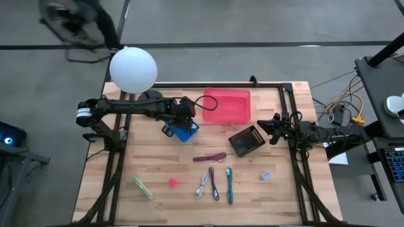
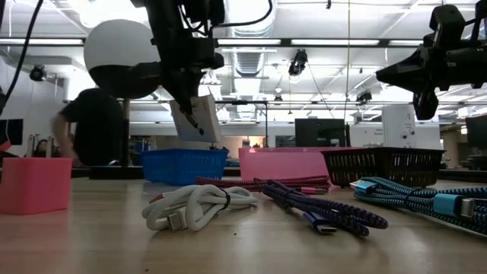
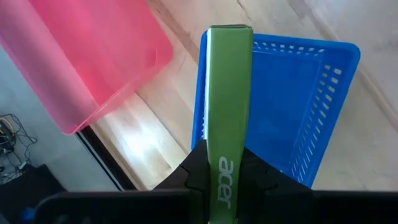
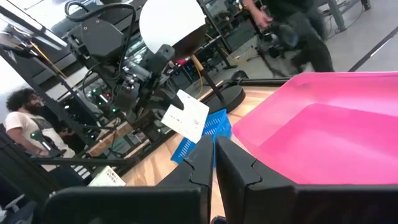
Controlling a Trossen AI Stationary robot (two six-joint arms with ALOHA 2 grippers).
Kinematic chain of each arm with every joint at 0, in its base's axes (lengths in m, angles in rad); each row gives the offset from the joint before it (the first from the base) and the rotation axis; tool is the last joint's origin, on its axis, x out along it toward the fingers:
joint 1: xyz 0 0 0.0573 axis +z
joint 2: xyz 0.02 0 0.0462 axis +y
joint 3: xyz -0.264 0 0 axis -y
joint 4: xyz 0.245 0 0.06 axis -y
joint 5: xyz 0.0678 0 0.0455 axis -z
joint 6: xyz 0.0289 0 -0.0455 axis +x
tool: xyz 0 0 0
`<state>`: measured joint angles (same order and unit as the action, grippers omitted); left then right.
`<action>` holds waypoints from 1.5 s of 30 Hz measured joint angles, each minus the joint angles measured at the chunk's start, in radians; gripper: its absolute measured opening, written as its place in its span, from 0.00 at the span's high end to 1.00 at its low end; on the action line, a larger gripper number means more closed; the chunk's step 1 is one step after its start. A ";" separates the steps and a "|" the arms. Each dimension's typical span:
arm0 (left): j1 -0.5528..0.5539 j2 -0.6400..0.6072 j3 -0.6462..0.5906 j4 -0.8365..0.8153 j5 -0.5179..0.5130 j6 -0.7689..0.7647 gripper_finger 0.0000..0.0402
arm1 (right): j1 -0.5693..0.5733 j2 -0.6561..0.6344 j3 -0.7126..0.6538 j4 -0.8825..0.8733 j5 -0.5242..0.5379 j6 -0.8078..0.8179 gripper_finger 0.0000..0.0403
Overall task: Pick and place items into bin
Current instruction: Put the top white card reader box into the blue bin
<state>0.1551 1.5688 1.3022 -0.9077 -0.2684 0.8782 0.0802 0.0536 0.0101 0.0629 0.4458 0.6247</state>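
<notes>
On the wooden surface (image 1: 151,161) a white globe lamp (image 1: 133,68) stands at the far left corner. The left hand (image 1: 177,124) reaches in from there and hangs over a small blue basket (image 1: 184,130); it is pinching a flat green card with "acer" printed on it (image 3: 227,112), held edge-up above the basket's far wall, with the card's white face showing in the right wrist view. Just beyond the basket sits the pink bin (image 1: 226,105) at the far edge, and a low black basket (image 1: 247,140) lies to its right.

The loose items lie along the near side, well apart from the bins: a light green stick (image 1: 142,186), a small pink block (image 1: 173,182), a coiled white cable (image 1: 202,186), a maroon cable (image 1: 209,157) lying crosswise above it, a purple braided cable (image 1: 214,183), a teal braided cable (image 1: 229,185), and a small grey piece (image 1: 266,175).

The right hand (image 1: 274,129) hovers at the right edge beside the black basket, its fingers pressed together and holding nothing
</notes>
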 joint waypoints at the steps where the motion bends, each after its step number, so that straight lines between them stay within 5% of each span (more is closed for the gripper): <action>1: 0.001 0.000 0.000 0.000 0.000 0.002 0.95 | 0.000 0.004 0.000 0.001 0.000 0.000 0.98; 31: 0.009 0.013 -0.139 0.112 -0.033 0.099 0.95 | 0.000 0.054 0.000 0.001 0.000 0.004 0.98; 45: 0.009 0.021 -0.147 0.193 -0.058 0.097 0.81 | 0.000 0.053 0.000 0.001 0.000 0.004 0.98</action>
<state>0.1642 1.5898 1.1553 -0.7147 -0.3264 0.9756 0.0803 0.1070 0.0097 0.0635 0.4458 0.6285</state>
